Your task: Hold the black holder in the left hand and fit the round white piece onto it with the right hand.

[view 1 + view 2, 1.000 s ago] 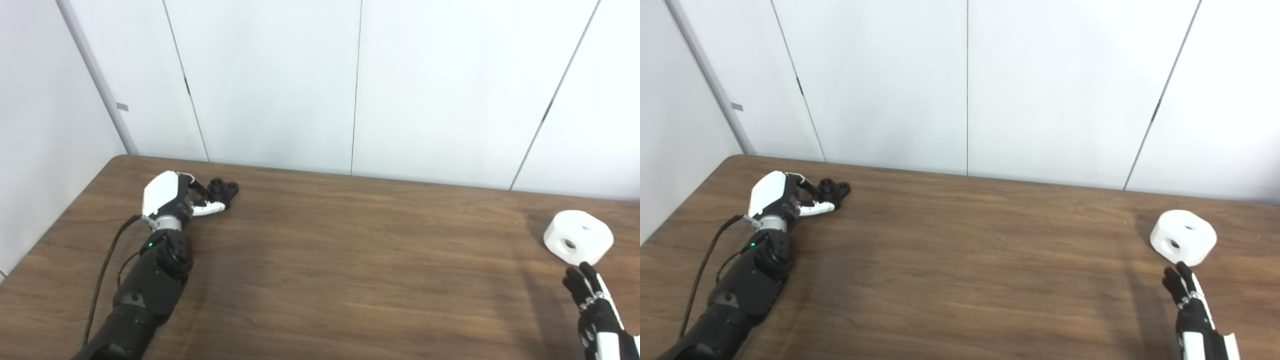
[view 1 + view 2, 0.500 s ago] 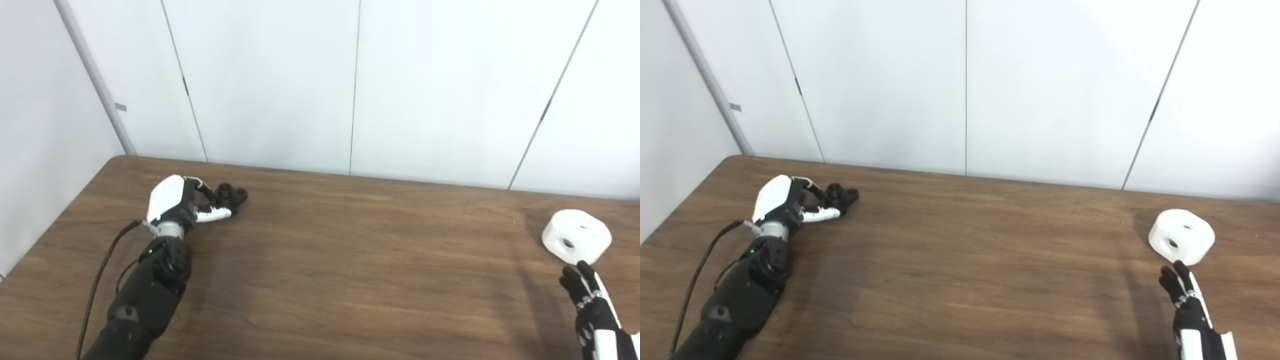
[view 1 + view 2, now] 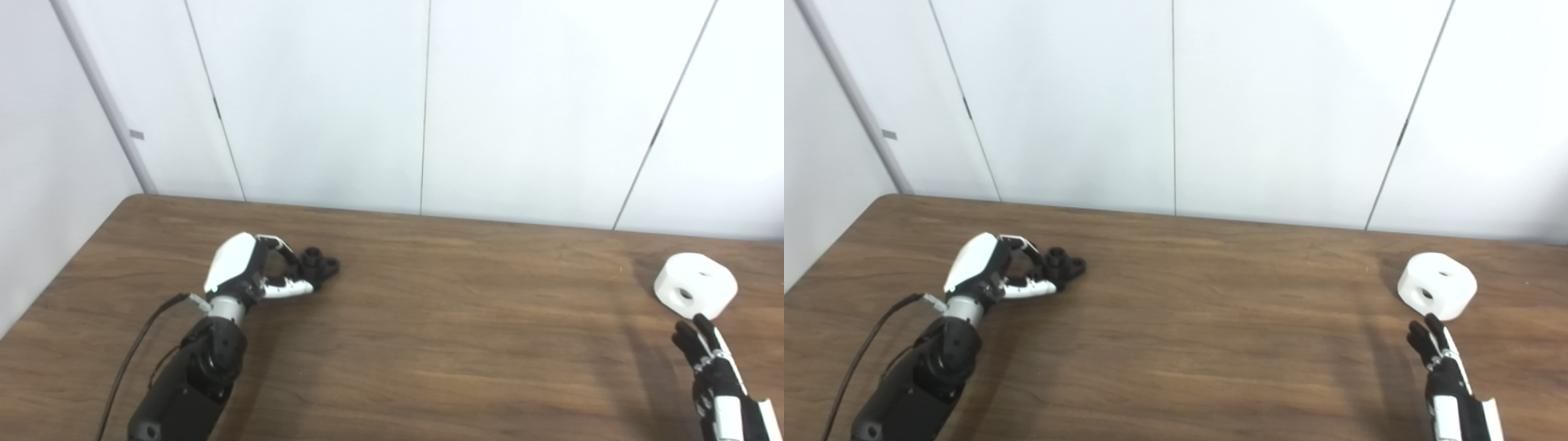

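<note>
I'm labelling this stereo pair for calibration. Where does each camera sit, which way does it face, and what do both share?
Left eye view: on the head, looking down and forward over the table toward the wall panels; shows the left hand on the black holder and the right hand.
Right eye view: set slightly to the right, facing the same way, so everything sits further left in frame.
Shared: both hands, holder, round white piece, table.

No text, label, brand, number or sign can be read anywhere in either view.
</note>
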### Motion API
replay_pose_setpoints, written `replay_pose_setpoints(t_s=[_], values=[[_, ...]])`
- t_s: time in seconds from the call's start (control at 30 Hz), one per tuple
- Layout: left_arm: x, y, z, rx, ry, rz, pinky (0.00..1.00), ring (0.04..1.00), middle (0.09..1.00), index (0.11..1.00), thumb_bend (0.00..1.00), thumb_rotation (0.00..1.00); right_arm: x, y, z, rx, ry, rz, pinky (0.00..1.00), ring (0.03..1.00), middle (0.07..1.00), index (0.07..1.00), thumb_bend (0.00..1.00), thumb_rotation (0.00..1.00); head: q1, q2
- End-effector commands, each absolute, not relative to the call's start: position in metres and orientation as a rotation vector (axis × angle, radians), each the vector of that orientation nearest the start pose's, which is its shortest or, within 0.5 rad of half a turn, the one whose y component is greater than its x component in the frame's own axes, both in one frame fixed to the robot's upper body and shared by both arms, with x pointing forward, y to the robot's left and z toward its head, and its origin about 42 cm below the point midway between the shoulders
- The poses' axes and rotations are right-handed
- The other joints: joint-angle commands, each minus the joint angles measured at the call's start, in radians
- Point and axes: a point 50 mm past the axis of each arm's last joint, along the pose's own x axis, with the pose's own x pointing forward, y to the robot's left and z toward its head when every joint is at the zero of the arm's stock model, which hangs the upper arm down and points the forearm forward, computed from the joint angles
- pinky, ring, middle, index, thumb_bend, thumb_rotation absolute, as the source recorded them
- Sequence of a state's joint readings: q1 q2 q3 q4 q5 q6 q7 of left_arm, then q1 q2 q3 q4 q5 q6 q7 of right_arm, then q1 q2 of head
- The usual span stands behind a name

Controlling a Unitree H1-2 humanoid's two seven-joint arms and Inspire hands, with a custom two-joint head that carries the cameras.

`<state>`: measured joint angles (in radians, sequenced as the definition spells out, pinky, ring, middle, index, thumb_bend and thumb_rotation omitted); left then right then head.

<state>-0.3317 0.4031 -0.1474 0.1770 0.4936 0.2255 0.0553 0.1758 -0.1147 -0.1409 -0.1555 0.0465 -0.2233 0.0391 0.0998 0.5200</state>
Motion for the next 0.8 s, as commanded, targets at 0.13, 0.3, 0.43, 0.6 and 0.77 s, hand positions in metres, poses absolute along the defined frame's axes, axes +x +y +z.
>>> replay_pose_setpoints(t_s=[0.13, 0.3, 0.43, 0.6, 0.77], values=[[0.377, 0.270, 0.166, 0.876, -0.024, -0.091, 0.79, 0.859, 0.778, 0.486, 0.52, 0.05, 0.207, -0.272, 0.092, -0.076, -0.134, -0.128, 0.99, 0.907, 0.900, 0.929, 0.51, 0.99, -0.014, 0.005], [0.366, 0.245, 0.165, 0.855, -0.054, -0.169, 0.77, 0.849, 0.778, 0.485, 0.52, 0.05, 0.208, -0.268, 0.092, -0.091, -0.136, -0.127, 0.99, 0.904, 0.896, 0.926, 0.50, 1.00, -0.048, 0.015], [0.354, 0.229, 0.161, 0.862, -0.059, -0.244, 0.79, 0.867, 0.785, 0.485, 0.52, 0.05, 0.208, -0.265, 0.092, -0.096, -0.142, -0.123, 1.00, 0.904, 0.899, 0.929, 0.49, 1.00, -0.071, 0.023], [0.339, 0.214, 0.152, 0.879, -0.071, -0.329, 0.78, 0.867, 0.784, 0.485, 0.52, 0.05, 0.208, -0.259, 0.094, -0.098, -0.129, -0.129, 0.99, 0.902, 0.890, 0.923, 0.51, 1.00, -0.117, 0.042], [0.325, 0.202, 0.142, 0.875, -0.078, -0.393, 0.77, 0.863, 0.778, 0.484, 0.52, 0.05, 0.208, -0.253, 0.097, -0.097, -0.130, -0.136, 0.98, 0.897, 0.883, 0.917, 0.52, 0.98, -0.140, 0.059]])
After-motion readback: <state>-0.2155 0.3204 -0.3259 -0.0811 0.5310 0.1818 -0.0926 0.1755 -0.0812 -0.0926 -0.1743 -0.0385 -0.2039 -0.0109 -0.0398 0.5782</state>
